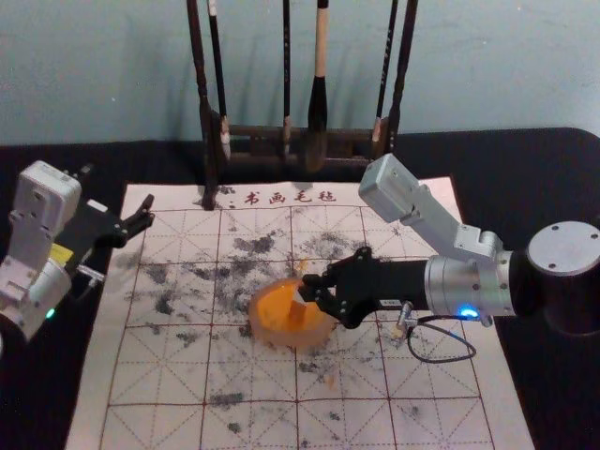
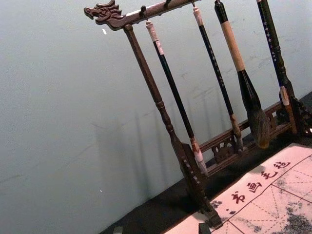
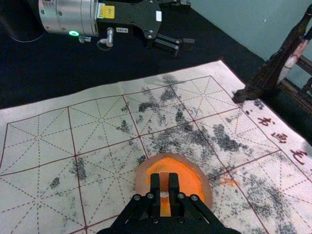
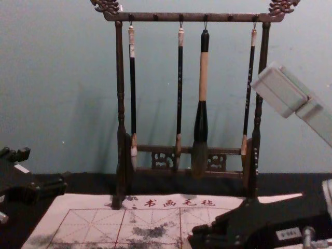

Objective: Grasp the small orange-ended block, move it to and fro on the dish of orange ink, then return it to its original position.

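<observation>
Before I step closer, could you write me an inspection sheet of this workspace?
Surface: gridded mat, smudged black, on a dark tabletop.
Job's things: block held over the orange ink in a round dish.
Clutter: nothing seen.
Left gripper: by the mat's left side, jaws apart, holding nothing.
Right gripper: over the dish, jaws closed on the block.
Cables: black cable looping beside the right arm.
Surroundings: rack behind, four brushes hanging; wall.

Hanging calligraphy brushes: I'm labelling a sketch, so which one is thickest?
The third brush from the left in the chest view: it has a broad pale-wood section and bulging black part; the other three brushes are slender.
</observation>
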Action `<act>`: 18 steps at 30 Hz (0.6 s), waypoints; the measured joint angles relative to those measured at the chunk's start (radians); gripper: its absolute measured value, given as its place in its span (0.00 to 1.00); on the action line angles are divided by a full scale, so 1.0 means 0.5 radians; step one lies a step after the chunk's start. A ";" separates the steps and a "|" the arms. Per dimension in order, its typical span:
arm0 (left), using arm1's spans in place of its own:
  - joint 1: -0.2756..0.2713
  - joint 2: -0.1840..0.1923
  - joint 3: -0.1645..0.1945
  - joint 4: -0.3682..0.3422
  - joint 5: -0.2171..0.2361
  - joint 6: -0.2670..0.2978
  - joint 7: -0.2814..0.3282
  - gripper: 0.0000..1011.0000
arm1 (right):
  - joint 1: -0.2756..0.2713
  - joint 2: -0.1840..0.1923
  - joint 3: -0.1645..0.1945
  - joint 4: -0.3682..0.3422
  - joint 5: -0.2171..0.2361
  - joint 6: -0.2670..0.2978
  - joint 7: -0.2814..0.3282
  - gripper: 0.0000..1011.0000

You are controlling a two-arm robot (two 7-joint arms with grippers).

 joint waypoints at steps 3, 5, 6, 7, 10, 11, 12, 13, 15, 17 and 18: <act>0.000 0.000 0.000 0.000 0.000 0.000 0.000 0.99 | 0.004 -0.010 -0.011 -0.001 0.002 0.003 -0.002 0.10; 0.000 0.000 0.000 0.000 0.000 0.000 0.000 0.99 | 0.007 -0.015 -0.016 -0.001 0.002 0.004 -0.003 0.10; 0.000 0.000 0.000 0.000 0.000 0.000 0.000 0.99 | 0.008 -0.017 -0.018 -0.001 0.002 0.005 -0.004 0.10; 0.000 0.000 0.000 0.000 0.000 0.000 0.000 0.99 | 0.009 -0.020 -0.020 -0.001 0.003 0.006 -0.005 0.10; 0.000 0.000 0.000 0.000 0.000 0.000 0.000 0.99 | 0.015 -0.031 -0.029 0.003 0.003 0.010 -0.009 0.10; 0.000 0.000 0.000 0.000 0.000 0.000 0.000 0.99 | 0.019 -0.037 -0.033 0.007 0.003 0.010 -0.010 0.10; 0.000 0.000 0.000 0.000 0.000 0.000 0.000 0.99 | 0.021 -0.040 -0.035 0.009 0.003 0.010 -0.011 0.10; 0.000 0.000 0.000 0.000 0.000 0.000 0.000 0.99 | 0.025 -0.046 -0.039 0.013 0.003 0.010 -0.012 0.10; 0.000 0.000 0.000 0.000 0.000 0.000 0.000 0.99 | 0.029 -0.053 -0.041 0.016 0.003 0.011 -0.015 0.10; 0.000 0.000 0.000 0.000 0.000 0.000 0.000 0.99 | 0.036 -0.063 -0.045 0.024 0.002 0.011 -0.020 0.10; 0.000 0.000 0.000 0.000 0.000 0.000 0.000 0.99 | 0.039 -0.067 -0.046 0.027 0.001 0.011 -0.022 0.10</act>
